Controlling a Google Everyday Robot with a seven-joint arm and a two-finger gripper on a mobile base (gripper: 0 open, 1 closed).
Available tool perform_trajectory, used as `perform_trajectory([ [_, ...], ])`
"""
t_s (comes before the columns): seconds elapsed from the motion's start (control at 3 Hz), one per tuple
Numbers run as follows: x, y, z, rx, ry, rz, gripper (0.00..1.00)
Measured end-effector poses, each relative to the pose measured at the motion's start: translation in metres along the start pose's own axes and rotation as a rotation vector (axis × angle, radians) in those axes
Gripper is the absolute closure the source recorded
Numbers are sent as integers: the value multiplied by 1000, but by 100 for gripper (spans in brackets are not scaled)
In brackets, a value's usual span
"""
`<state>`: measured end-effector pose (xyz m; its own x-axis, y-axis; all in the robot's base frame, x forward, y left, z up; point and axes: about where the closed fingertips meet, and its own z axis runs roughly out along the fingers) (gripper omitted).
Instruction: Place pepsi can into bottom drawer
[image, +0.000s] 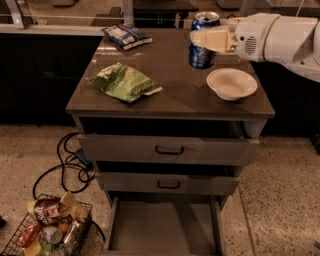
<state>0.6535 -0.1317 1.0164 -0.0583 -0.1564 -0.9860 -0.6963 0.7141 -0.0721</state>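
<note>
Tool (201, 40) clamped on upright pepsi can (201, 58), seemingly well above cabinet top (170, 80), bottom drawer (165, 227) open below

The gripper (200, 39) reaches in from the right, clasped around the upright pepsi can (202, 56). A white bowl (231, 83) sits just below-right of it, a green bag (125, 82) well to its left. Far beneath it the bottom drawer (165, 225) stands open.

Dim overall, with what seems overhead glare on the cabinet top (172, 92) beneath the bright gripper (203, 39).
</note>
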Motion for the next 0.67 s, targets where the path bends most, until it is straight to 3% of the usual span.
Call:
perform_trajectory([
  [0.67, 36, 98, -47, -152, -25, 46, 100],
])
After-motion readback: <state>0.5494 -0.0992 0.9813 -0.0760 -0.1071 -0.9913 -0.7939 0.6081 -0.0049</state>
